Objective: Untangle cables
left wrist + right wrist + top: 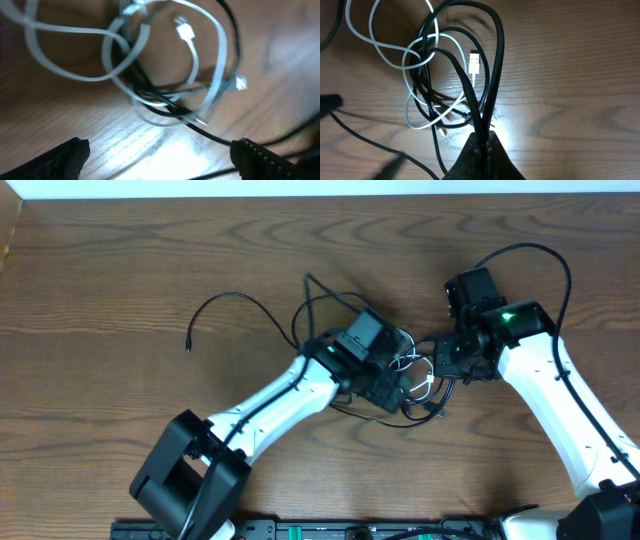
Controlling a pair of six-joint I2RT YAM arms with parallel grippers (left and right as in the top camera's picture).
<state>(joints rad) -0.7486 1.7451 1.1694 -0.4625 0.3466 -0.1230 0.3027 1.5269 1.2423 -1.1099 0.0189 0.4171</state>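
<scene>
The cables (415,380) lay knotted together on the counter (100,260) near its middle, between the two wrists. In the right wrist view, two black cables (496,55) ran down from the knot straight into the right jaws, which were clenched on them well above the wood. The white cable (409,70) looped through the black loops beyond that grip, and its USB plug (474,63) lay flat inside the loops.

The left jaws stood released, with their two fingertips (65,161) far apart at the lower corners of the left wrist view. Nothing lay between them, and the knot sat just ahead of them on the counter.

One loose black cable (235,297) arced away to the left of the heap, and its small plug end rested well apart from the rest.

From overhead, the left wrist covered much of the knot, but black loops showed above and below it and white cable to its right. The left wrist view was blurred, and which strand crossed over which could not be made out there.

The left arm (270,395) stretched from the lower left, low over the heap. The right arm (560,395) came in from the lower right, bent at the wrist toward the knot.
</scene>
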